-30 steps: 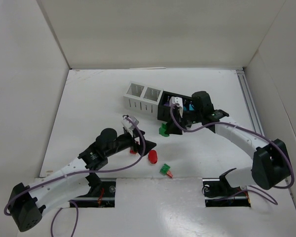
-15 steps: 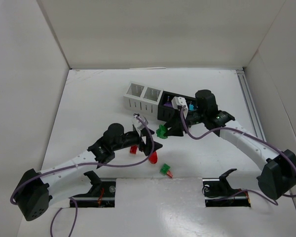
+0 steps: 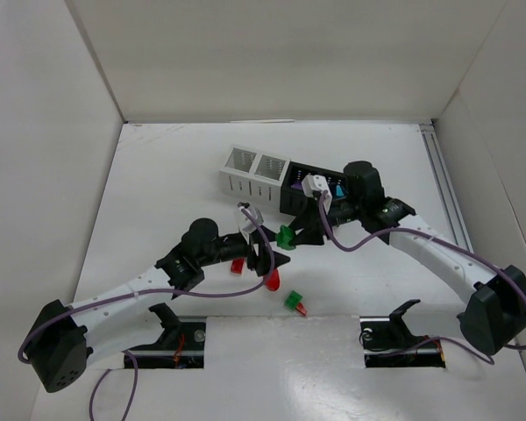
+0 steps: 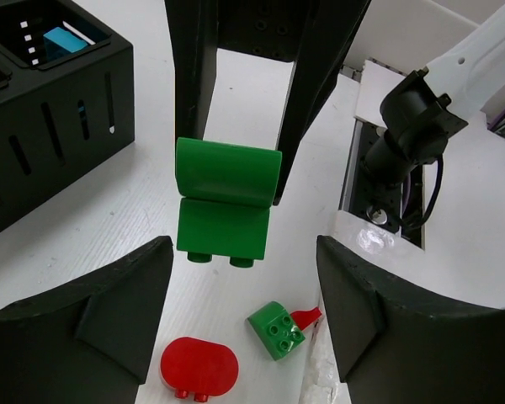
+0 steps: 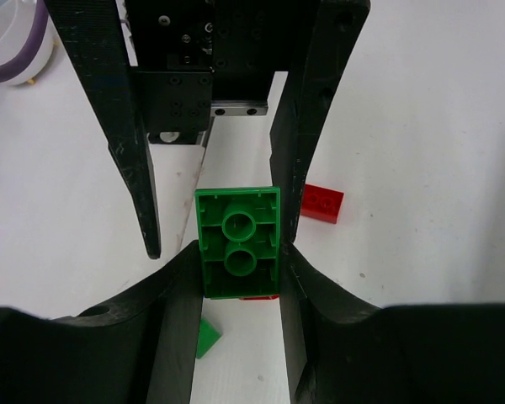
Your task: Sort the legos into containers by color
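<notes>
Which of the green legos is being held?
The larger green brick, pinched in the right gripper; the smaller green piece lies loose on the table, beside a small red piece.

We see smooth, glossy plastic on the green lego [image 4: 225, 206], matt black plastic on the right hand [image 5: 240, 271] and the black containers [image 4: 59, 109], and a matt white worktop [image 3: 158, 193]
</notes>
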Motion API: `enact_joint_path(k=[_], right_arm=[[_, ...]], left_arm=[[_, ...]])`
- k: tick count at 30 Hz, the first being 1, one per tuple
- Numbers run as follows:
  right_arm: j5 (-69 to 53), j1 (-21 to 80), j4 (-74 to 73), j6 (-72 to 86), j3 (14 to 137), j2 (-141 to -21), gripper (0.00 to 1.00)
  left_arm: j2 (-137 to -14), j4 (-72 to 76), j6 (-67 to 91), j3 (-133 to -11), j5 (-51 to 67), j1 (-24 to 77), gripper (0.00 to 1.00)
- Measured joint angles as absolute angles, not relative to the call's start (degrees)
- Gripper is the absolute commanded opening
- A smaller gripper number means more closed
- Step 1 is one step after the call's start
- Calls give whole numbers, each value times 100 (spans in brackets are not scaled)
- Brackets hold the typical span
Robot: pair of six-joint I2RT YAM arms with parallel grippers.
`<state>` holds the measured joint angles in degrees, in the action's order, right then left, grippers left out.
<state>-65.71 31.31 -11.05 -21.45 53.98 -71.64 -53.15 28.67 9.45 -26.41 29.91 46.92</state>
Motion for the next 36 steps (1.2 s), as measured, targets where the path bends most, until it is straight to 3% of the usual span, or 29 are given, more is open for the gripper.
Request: enact_joint_path(k=[13,20,31,36], right_arm=[[-6589,3288,-1105,-2185,5398,-7164,18],[-6580,3297,-1114,-2182,5398,-7164,16],[-6617,2252,-1238,-2386,5487,-7170,16],[-6254,1831,-1828,-2862,5922,-7244,16]], left_arm=[[-5321,2926,921,-2716,3057,4685,36],[-5354,2921,856,-2716,3052,4685,7],[-5345,2683,1002,-2709,2279,4687,2],[-5312,2375,1323,-2703,1393,4665,4]])
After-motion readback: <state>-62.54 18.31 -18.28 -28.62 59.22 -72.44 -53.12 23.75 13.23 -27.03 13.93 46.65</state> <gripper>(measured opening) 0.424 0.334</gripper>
